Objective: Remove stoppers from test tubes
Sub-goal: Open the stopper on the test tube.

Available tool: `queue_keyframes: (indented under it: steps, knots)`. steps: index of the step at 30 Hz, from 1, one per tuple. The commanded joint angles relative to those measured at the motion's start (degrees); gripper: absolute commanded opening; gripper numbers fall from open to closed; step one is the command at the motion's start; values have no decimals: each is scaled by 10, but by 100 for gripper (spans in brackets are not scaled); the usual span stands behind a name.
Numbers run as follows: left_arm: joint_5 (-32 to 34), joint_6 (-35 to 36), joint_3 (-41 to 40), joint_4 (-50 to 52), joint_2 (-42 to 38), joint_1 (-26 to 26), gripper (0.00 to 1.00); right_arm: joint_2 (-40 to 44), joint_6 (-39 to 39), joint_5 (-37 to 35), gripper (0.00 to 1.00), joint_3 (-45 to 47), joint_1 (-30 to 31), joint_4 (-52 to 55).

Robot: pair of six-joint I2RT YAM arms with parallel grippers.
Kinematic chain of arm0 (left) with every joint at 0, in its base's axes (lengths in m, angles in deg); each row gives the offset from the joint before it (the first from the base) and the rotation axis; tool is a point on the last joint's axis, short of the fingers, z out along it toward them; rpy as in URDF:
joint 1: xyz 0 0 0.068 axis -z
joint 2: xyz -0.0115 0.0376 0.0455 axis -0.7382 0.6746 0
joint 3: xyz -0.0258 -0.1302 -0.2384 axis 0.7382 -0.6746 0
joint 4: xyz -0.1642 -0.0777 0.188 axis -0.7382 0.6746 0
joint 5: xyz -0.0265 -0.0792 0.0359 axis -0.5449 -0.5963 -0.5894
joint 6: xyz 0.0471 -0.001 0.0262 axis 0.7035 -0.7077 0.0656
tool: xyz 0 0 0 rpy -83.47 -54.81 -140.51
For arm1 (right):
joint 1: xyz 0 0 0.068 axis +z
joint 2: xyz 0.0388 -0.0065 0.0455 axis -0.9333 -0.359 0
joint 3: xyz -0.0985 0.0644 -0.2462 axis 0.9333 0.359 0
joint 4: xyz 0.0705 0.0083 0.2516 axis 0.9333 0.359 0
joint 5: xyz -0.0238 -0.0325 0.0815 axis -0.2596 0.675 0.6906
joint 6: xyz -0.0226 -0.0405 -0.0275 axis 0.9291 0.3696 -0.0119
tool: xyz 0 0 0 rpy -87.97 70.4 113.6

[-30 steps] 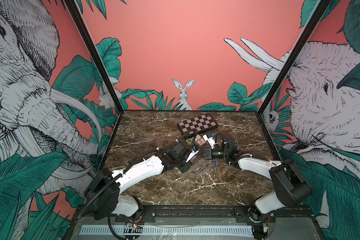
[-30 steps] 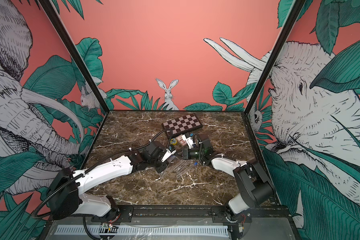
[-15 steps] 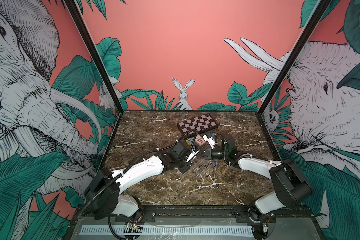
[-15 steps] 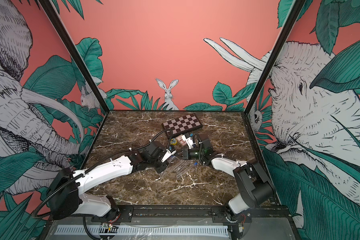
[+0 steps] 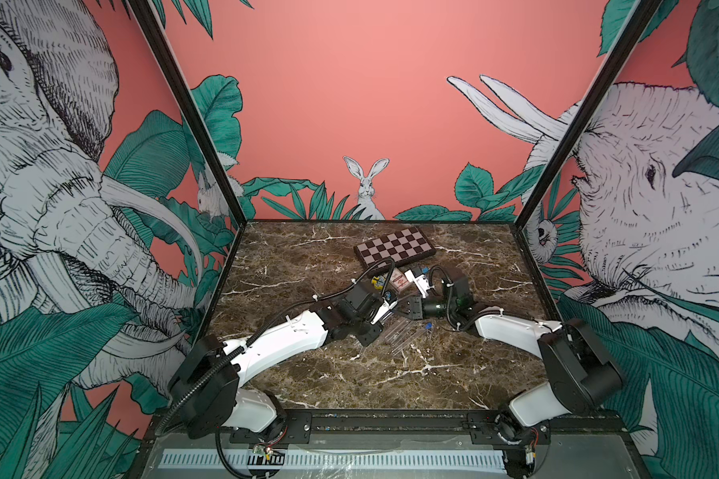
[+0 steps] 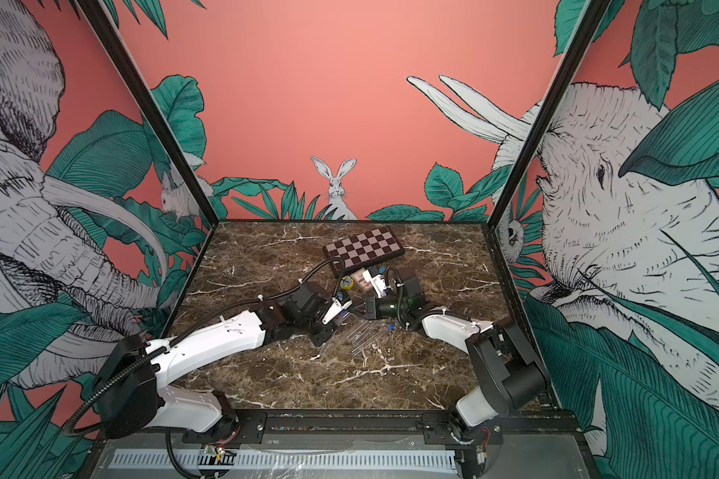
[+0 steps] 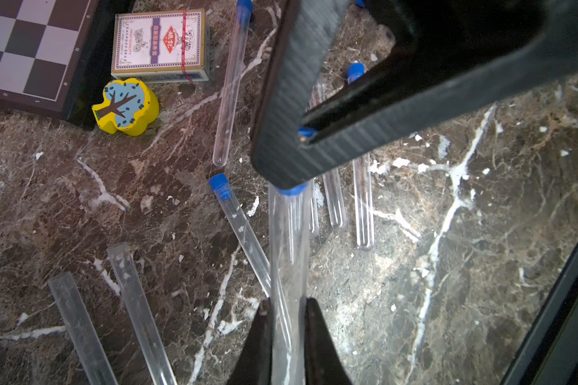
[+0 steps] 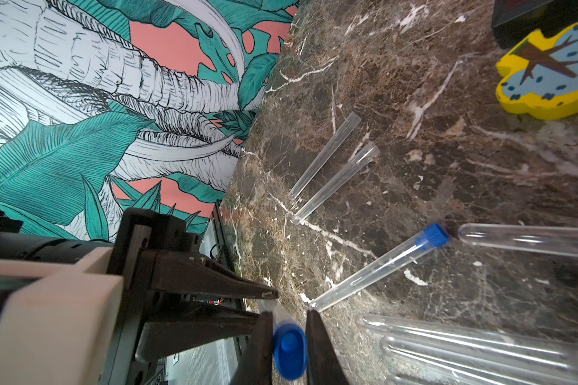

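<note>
Arms reach in from 7 and 4 o'clock and meet near the centre of the desk (image 5: 308, 373). The left gripper (image 7: 287, 303) is clenched on the barrel of one clear test tube (image 7: 286, 253), held off the marble. The right gripper (image 8: 289, 313) is clamped on that tube's blue stopper (image 8: 289, 350), jaws pinching its sides. The plug looks seated in the mouth, not out yet.

Other tubes lie flat around the pair. A capped tube (image 7: 244, 233) is just beside the held one, and a second capped tube (image 7: 231, 83) lies near the card box (image 7: 159, 43). Two open tubes (image 7: 137, 310) lie side by side with no plugs. A row of tubes (image 5: 399, 331) sits at 6 o'clock of the grippers. Another blue plug (image 5: 428, 327) shows at 4 o'clock; loose or fitted, can't tell from above. The chessboard (image 5: 395, 249) is at 12 o'clock, with a yellow tree block (image 7: 126, 106) between it and the grippers.

Handling, my guess: the tube is light, stiff, thin-walled, smooth and round. It would slip or spin in the jaws and roll when put down. Glass or plastic, can't tell, so treat it as breakable and go easy on the squeeze. Best hold is on the barrel close to the mouth, so the pull doesn't lever it. The stopper is tiny and friction-fit: take it across its head and pull straight along the tube's axis, maybe with a slight twist. A skewed pull could crack the tube or flick the plug away.
</note>
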Motion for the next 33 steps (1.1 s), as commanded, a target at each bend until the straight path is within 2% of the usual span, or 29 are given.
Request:
queue_keyframes:
  steps: [1, 14, 27, 33]
  knots:
    - [3, 7, 9, 2, -6, 1, 8, -7, 1, 13, 15, -4, 3, -15]
    - [19, 9, 8, 12, -9, 1, 8, -3, 4, 8, 7, -6, 3, -9]
    - [39, 10, 15, 29, 9, 1, 7, 12, 6, 26, 5, -10, -21, -8]
    - [43, 11, 16, 33, 9, 1, 7, 10, -13, 36, 4, -4, -29, -40]
